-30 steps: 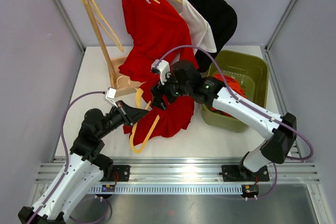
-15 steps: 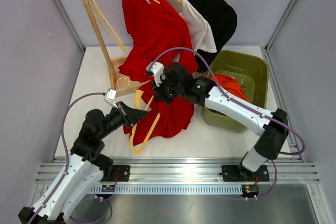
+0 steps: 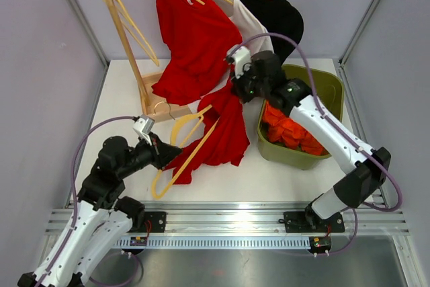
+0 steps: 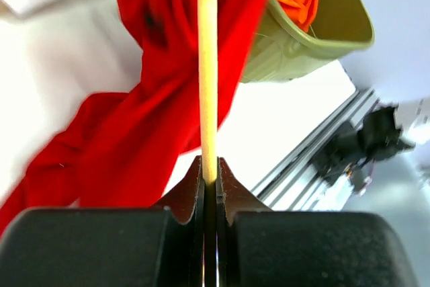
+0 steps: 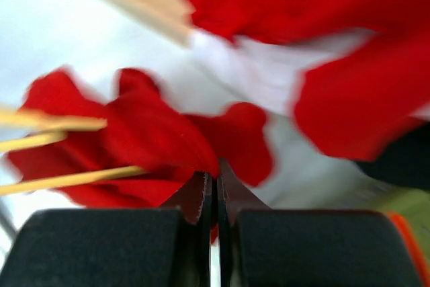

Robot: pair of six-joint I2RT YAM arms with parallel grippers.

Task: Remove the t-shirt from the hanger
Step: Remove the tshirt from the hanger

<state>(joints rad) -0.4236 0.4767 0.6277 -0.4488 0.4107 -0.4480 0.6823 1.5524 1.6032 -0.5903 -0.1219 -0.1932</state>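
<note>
Red t-shirt (image 3: 225, 129) stretches over the middle of the white counter (image 3: 121, 99). Its far end is pinched in the right end effector (image 5: 213, 179), clamped just left of the green bin (image 3: 322, 89) (orange cloth inside). The left end effector (image 4: 209, 166) is clamped on the wooden hanger (image 4: 207, 65) at the shirt's near-left end.

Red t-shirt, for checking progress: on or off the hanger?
Still on: the t-shirt drapes across the hanger; right wrist view shows bars entering the cloth.
</note>
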